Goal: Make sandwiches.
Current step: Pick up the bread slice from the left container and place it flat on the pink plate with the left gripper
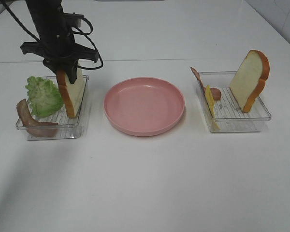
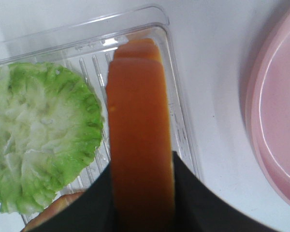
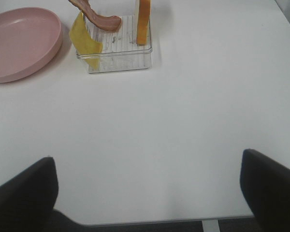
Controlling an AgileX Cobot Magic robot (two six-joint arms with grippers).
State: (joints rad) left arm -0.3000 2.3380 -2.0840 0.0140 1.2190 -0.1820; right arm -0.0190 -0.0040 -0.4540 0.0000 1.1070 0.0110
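Note:
My left gripper (image 1: 65, 67) is shut on the top crust of a white bread slice (image 1: 73, 96) that stands upright in the left clear tray (image 1: 55, 129). In the left wrist view its black fingers (image 2: 94, 203) press both sides of the orange-brown crust (image 2: 140, 121). Green lettuce (image 1: 43, 95) and a bacon strip (image 1: 31, 120) lie beside it in that tray. The right tray (image 1: 241, 123) holds a second upright bread slice (image 1: 250, 79), a yellow cheese slice (image 1: 211, 104) and bacon (image 1: 199, 77). My right gripper (image 3: 147, 162) is open and empty over bare table, well short of that tray (image 3: 118, 60).
A round pink plate (image 1: 144, 105) sits between the two trays with nothing on it; its rim shows in the left wrist view (image 2: 275, 121) and in the right wrist view (image 3: 19, 43). The white table's front edge (image 3: 150, 223) runs under the right gripper.

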